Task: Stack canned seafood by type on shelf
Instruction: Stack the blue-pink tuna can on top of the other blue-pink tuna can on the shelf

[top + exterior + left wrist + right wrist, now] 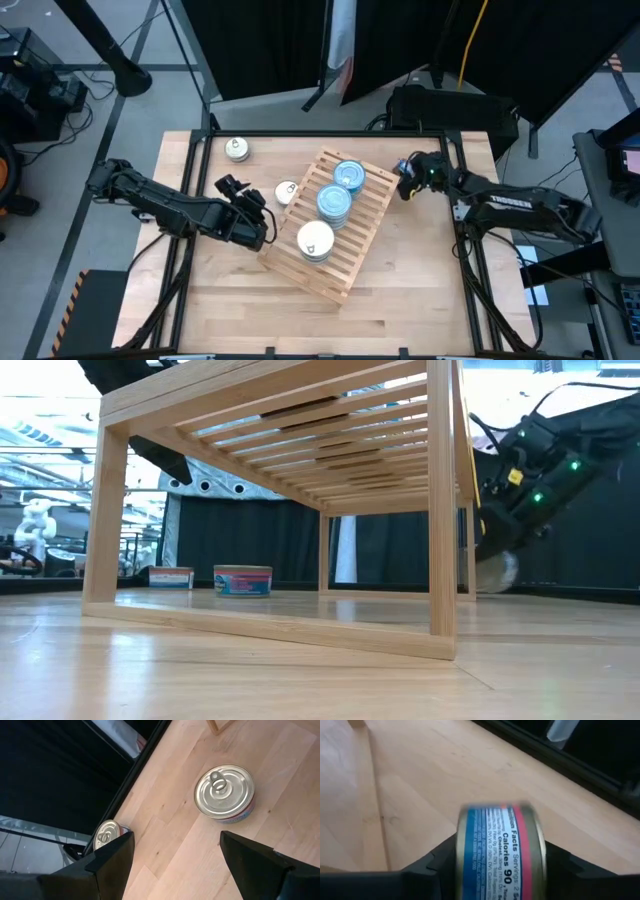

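A light-wood slatted shelf [330, 222] sits askew at the middle of the desk [420, 300], carrying three stacks of canned seafood: two blue-topped stacks [349, 175] [334, 203] toward its far end and a white-topped stack [315, 240] nearer its front.

The right end effector [404, 180] hovers just off the shelf's far right corner, its fingers clenched on a tin [501, 851] turned on edge, so that the blue and pink nutrition label faces the wrist camera. From the low view the same arm [530, 480] hangs beyond the shelf's right leg, green lights glowing.

The left end effector [243, 195] waits beside the shelf's left edge with its fingers [107, 865] released and spread wide, grasping nothing. A silver pull-tab tin [287, 192] lies flat on the desk between that end effector and the shelf. Another pull-tab tin [237, 149] rests well apart from the shelf, near the desk's far left corner.
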Robot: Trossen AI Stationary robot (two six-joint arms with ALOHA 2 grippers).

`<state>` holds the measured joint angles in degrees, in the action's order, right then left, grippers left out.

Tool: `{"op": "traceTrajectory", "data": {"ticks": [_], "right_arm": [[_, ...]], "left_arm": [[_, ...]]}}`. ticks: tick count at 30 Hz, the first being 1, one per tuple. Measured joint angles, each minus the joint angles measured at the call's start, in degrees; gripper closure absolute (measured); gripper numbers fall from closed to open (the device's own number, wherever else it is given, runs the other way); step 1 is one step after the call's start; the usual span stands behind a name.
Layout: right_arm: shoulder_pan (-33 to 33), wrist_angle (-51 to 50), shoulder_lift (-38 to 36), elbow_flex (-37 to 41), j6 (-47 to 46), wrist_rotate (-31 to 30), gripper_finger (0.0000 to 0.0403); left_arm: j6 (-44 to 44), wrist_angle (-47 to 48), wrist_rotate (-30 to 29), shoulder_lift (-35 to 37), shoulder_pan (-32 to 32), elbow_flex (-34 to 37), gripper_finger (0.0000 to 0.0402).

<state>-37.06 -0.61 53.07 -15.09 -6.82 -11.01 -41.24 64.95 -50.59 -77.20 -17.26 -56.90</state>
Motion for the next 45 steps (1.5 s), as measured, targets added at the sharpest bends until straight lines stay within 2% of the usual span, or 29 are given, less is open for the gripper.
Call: {"op": "traceTrajectory", "data": {"ticks": [5,8,14,19,21,25,31,34,38,45], "right_arm": [[0.0,-12.1,-4.8,-5.1,-0.3,-3.3,0.0234],[0.0,-16.7,-7.7,-7.3,-1.4,-4.0,0.0235],[0.1,-20.1,-12.8,-13.5,-1.1,-3.9,0.0214],[1.5,-22.7,-16.1,-21.7,-0.1,-3.7,0.0229],[2.7,-22.3,-17.4,-24.8,-0.1,-1.7,0.0234],[6.1,-15.1,-19.7,-28.3,-3.0,8.3,0.023],[13.4,-0.2,-20.7,-28.8,-8.5,22.9,0.0222],[18.1,5.9,-19.6,-28.8,-9.7,26.0,0.0227],[25.2,14.6,-16.2,-28.8,-9.4,26.7,0.0226],[35.5,32.0,-5.1,-29.5,-3.2,26.6,0.0225]], "left_arm": [[-0.3,-0.1,0.0,0.0,0.0,0.0,0.01],[-0.4,-0.2,0.5,0.0,0.0,0.0,0.01],[-0.4,-0.4,0.8,0.0,0.0,0.0,0.01],[-0.4,-0.4,0.8,0.0,0.0,0.0,0.01],[-0.3,-0.4,0.8,0.0,0.0,0.0,0.01],[-0.3,-0.3,0.8,0.0,0.0,0.0,0.01],[-0.3,-0.2,0.8,0.0,0.0,0.0,0.01],[-0.3,-0.2,0.8,0.0,0.0,0.0,0.01],[-0.3,-0.3,0.8,0.0,0.0,0.0,0.01],[-0.3,-0.3,0.8,0.0,0.0,0.0,0.01]]}}
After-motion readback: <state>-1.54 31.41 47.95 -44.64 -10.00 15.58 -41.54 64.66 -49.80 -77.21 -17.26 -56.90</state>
